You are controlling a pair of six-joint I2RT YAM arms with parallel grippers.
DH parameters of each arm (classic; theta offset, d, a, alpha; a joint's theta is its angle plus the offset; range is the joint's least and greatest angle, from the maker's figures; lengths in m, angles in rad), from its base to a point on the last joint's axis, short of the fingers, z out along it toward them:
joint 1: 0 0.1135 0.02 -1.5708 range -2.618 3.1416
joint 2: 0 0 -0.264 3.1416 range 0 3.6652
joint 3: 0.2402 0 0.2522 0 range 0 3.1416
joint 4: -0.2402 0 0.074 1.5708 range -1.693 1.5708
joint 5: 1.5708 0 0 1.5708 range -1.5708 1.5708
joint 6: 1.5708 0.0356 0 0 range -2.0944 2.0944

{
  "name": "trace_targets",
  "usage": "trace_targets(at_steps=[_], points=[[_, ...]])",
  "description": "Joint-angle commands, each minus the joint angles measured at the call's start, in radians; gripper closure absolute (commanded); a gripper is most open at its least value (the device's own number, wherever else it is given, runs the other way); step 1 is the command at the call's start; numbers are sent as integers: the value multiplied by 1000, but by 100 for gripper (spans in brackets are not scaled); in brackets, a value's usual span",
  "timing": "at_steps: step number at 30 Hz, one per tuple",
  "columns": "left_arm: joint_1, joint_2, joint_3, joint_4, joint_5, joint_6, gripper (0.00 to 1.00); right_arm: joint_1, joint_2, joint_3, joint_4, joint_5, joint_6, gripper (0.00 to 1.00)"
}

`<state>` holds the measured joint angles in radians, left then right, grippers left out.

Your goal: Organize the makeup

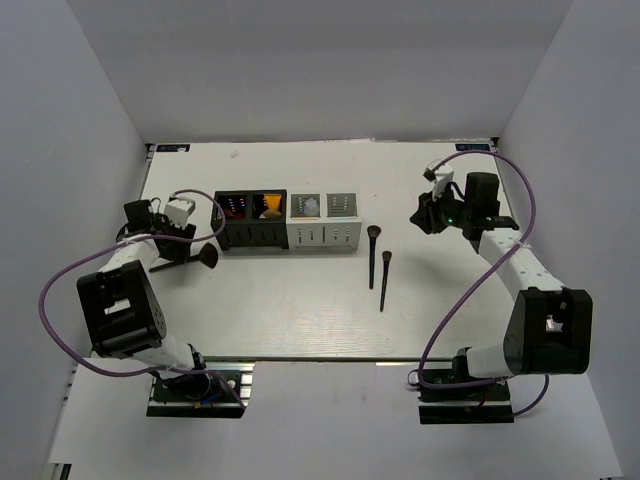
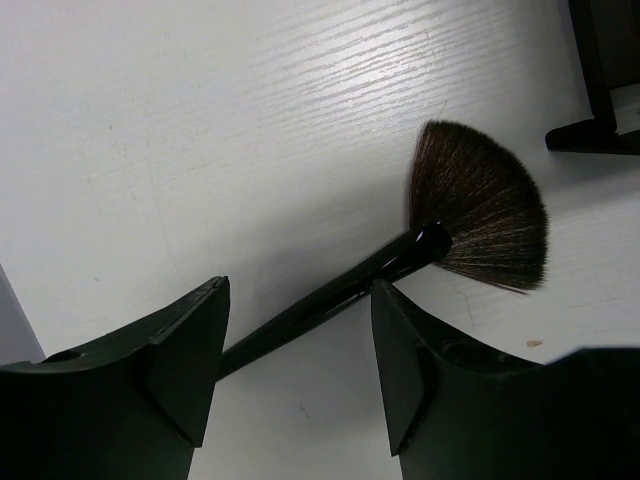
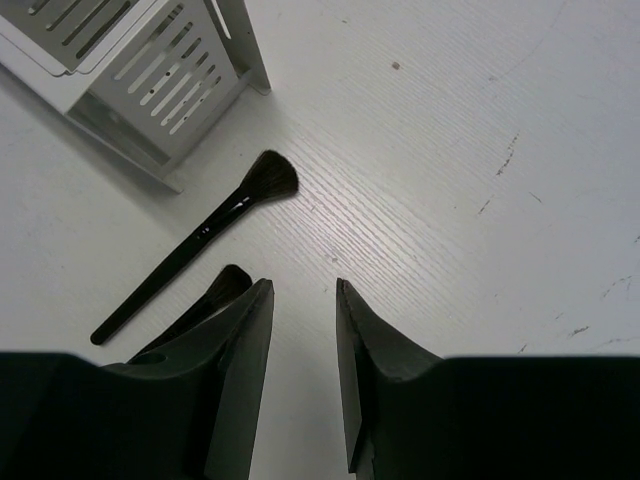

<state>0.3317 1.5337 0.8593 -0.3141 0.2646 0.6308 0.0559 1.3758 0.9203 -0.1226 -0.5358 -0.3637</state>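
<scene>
A black fan brush [image 2: 478, 205] lies on the white table, its handle running down-left across the gap of my left gripper [image 2: 300, 290]. The jaws stand open on either side of the handle, not clamped on it. From above, this brush [image 1: 207, 256] and the left gripper [image 1: 178, 245] sit left of the black organizer [image 1: 252, 236]. Two more black brushes [image 1: 372, 255] [image 1: 385, 280] lie right of the white organizer [image 1: 325, 236]. My right gripper [image 3: 302, 285] is open and empty, with one brush [image 3: 270, 178] to its left and another [image 3: 228, 283] partly hidden behind its left finger.
The black organizer holds dark-red sticks [image 1: 235, 207] and an orange item [image 1: 270, 206]. A pale piece [image 1: 311, 207] sits in the white organizer, whose slotted wall [image 3: 150, 70] fills the upper left of the right wrist view. My right gripper [image 1: 428, 215] hovers at the table's right side.
</scene>
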Motion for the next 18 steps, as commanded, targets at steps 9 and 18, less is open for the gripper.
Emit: trace_targets(at_steps=[9, 18], points=[[-3, -58, -74, 41, 88, 23, 32, -22, 20, 69, -25, -33, -24, 62], [-3, -44, -95, 85, 52, 20, 33, -21, 25, 83, -49, -35, -37, 62]])
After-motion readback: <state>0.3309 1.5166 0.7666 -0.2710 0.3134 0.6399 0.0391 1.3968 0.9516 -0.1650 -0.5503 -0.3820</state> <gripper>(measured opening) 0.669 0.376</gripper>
